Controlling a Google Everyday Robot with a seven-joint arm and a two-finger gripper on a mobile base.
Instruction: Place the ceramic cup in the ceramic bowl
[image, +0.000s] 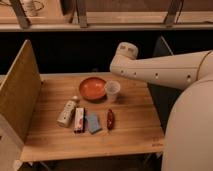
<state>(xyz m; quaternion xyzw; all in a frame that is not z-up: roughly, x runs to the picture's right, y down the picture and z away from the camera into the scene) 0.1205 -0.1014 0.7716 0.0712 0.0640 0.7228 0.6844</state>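
No legible text; bottle (67, 112), box (79, 120) markings unreadable. Pincer out of view.

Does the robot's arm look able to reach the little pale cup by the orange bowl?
Probably yes. The ceramic cup stands in the open beside the ceramic bowl, nothing over it, and the arm hangs just above and behind it. The gripper is out of view, so I'm unsure.

gripper — out of sight past the arm (155, 70) bend | robot body (192, 130) — cut by right edge | box (79, 120) print — unreadable
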